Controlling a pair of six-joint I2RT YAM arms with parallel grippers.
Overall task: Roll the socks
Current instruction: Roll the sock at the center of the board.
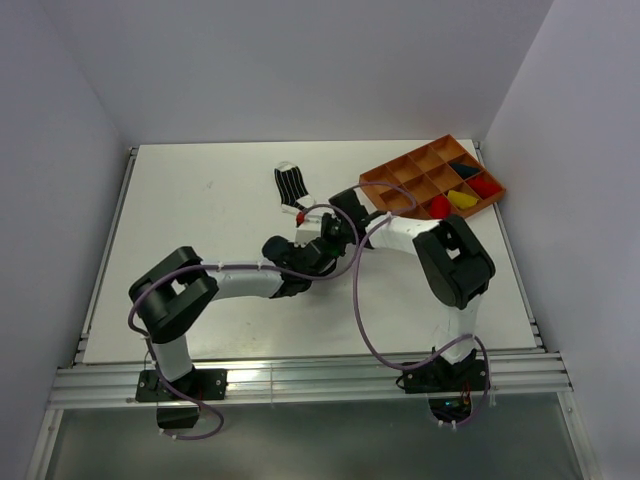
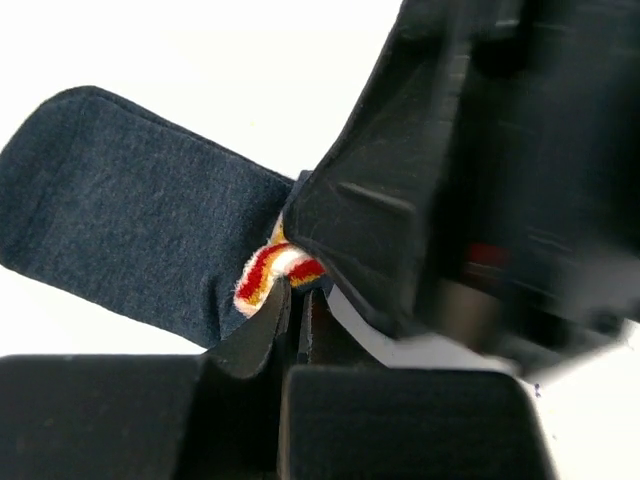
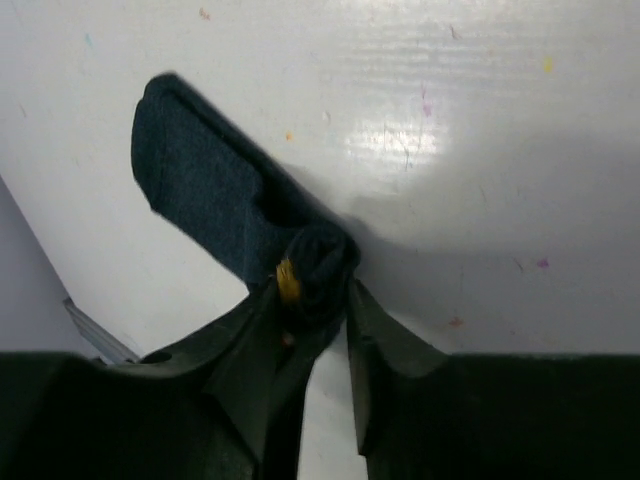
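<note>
Left pincer (image 2: 297,300), closest to the lens, is clamped shut on the patterned cuff (image 2: 275,272) of the navy sock (image 2: 130,210); right pincer (image 3: 318,300) is partly open at that sock's rolled end from the opposite side; both meet mid-desk (image 1: 200,200), neither arm nearer; the sock's long axis runs away from both, toe flat and free, so rolling likely travels toeward.
</note>
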